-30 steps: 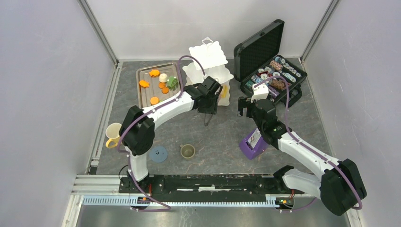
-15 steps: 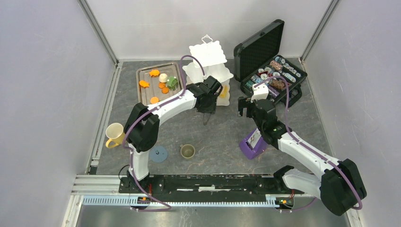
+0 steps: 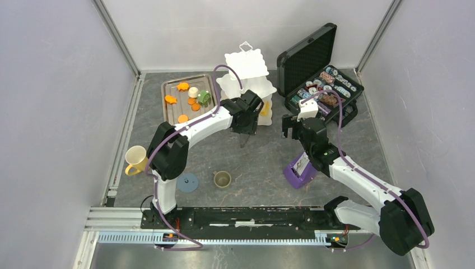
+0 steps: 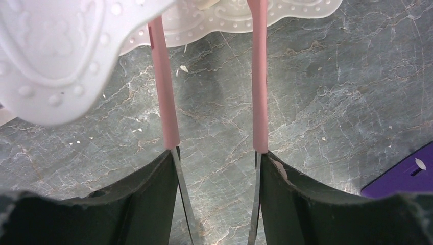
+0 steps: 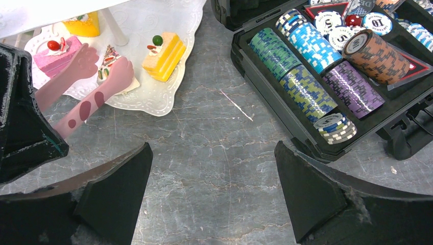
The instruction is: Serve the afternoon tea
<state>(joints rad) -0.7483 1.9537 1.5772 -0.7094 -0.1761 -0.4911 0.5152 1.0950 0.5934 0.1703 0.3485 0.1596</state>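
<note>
Seen from above, the left pincer (image 3: 245, 130) sits at the front edge of the white three-tier stand (image 3: 247, 67), though what it grips is hard to read there. Its own wrist camera shows its fingers pressed on the metal arms of pink tongs (image 4: 259, 76), whose two arms stand apart beneath the stand's scalloped rim. Only the right wrist view shows the tongs' paw-shaped tips over the bottom tier, either side of a small triangular slice (image 5: 105, 69), which lies between a pink cake (image 5: 55, 57) and a yellow cake (image 5: 164, 51); whether they touch the slice I cannot tell. The right pincer (image 5: 212, 148) is spread wide over bare bench (image 5: 214, 117), between the stand and the black chip case (image 5: 265, 76). The overhead view alone shows the metal tray (image 3: 173, 110) of toy pastries (image 3: 193, 92), the yellow mug (image 3: 135, 159), olive cup (image 3: 222, 179) and round coaster (image 3: 187, 182).
</note>
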